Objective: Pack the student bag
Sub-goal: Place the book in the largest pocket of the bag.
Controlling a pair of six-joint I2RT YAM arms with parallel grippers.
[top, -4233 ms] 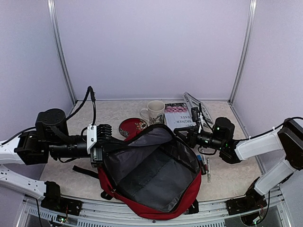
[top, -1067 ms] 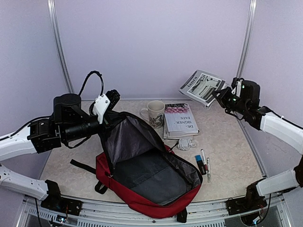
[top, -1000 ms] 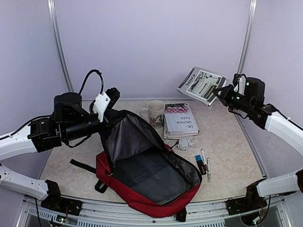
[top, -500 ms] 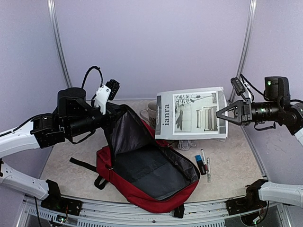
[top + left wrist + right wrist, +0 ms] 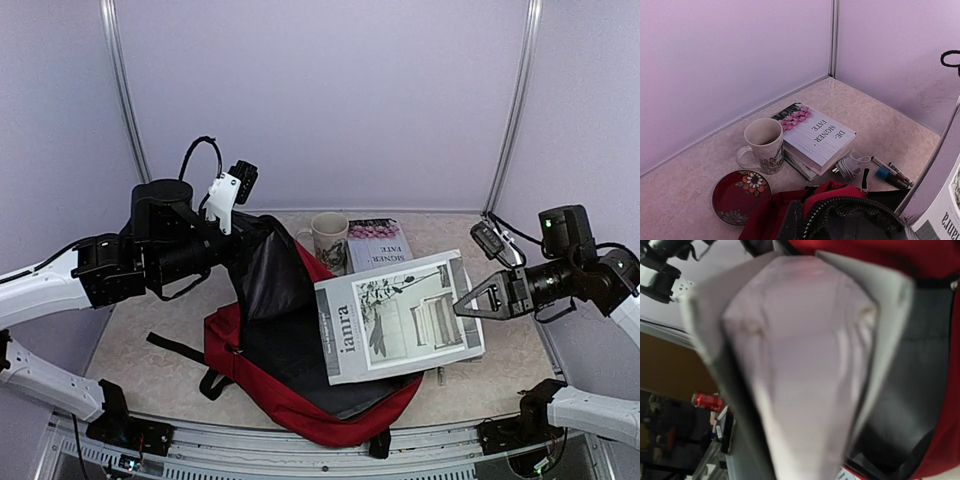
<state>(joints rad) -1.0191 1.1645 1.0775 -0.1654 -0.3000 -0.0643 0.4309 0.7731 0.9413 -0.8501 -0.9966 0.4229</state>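
While the left hand (image 5: 238, 222) pinches the raised flap of the student bag (image 5: 262, 383), which lies open on the desk (image 5: 140, 320) between both hands, the right hand (image 5: 468, 306) clamps a magazine (image 5: 398, 318) flat above the bag's mouth.

magazine (image 5: 400, 315) over student bag (image 5: 270, 385) | mug (image 5: 327, 236) behind it | book (image 5: 378, 240) right of mug | saucer (image 5: 741, 189) left of mug

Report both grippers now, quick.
Left gripper: shut on the raised flap of the backpack.
Right gripper: shut on the magazine.
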